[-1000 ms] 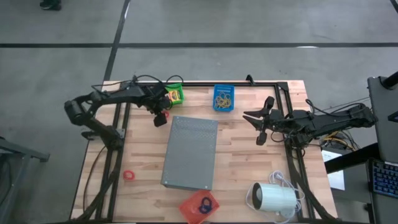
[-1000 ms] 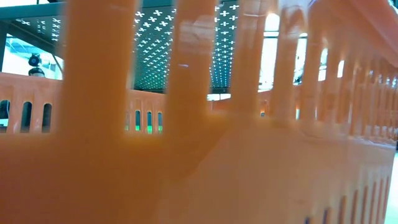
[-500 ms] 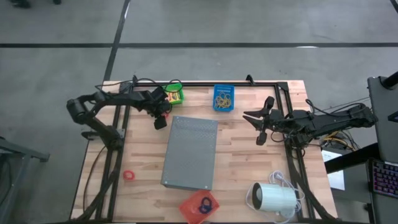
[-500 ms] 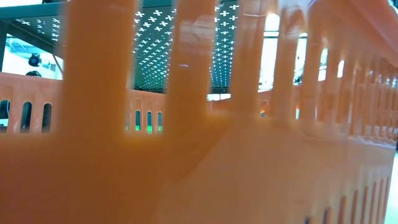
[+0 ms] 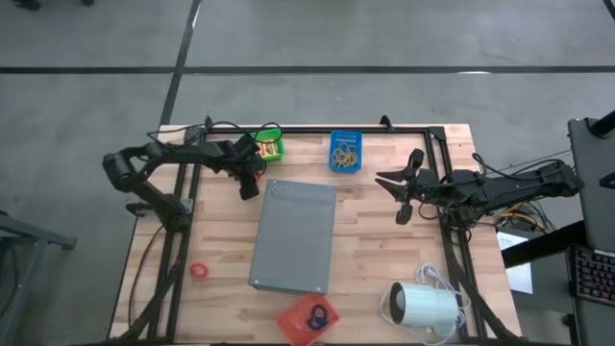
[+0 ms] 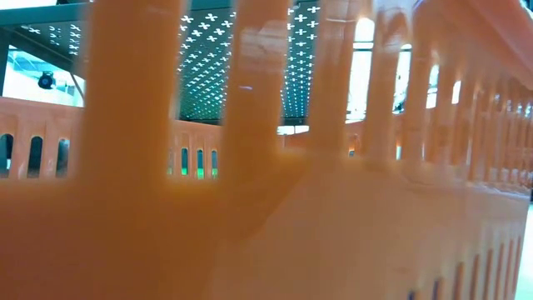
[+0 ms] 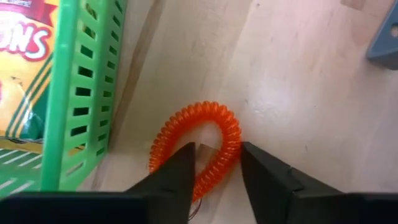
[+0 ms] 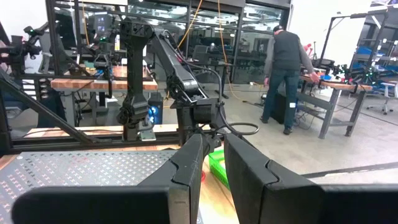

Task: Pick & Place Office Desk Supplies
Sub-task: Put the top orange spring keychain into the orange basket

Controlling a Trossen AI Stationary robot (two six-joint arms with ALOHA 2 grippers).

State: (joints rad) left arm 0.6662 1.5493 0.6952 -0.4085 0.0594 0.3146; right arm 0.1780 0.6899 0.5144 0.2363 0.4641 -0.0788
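The left gripper [image 7: 217, 171] has its jaws apart, one on each side of the red ring's [image 7: 200, 146] coil — not squeezing it yet. The ring lies flat on the table [image 7: 298, 99], right beside the green basket [image 7: 81, 93], at about eleven o'clock from the grey slab [image 5: 294, 235]. To do it well, pinch only the coil and lift straight up — don't bump the basket. The right gripper [image 5: 404, 192] waits at three o'clock, jaws a little apart and empty.

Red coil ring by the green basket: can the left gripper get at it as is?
Probably yes. The left gripper is already down over the red coil ring, one side of the loop between its fingers, bare table around it. The green basket stands beside, not in the way.
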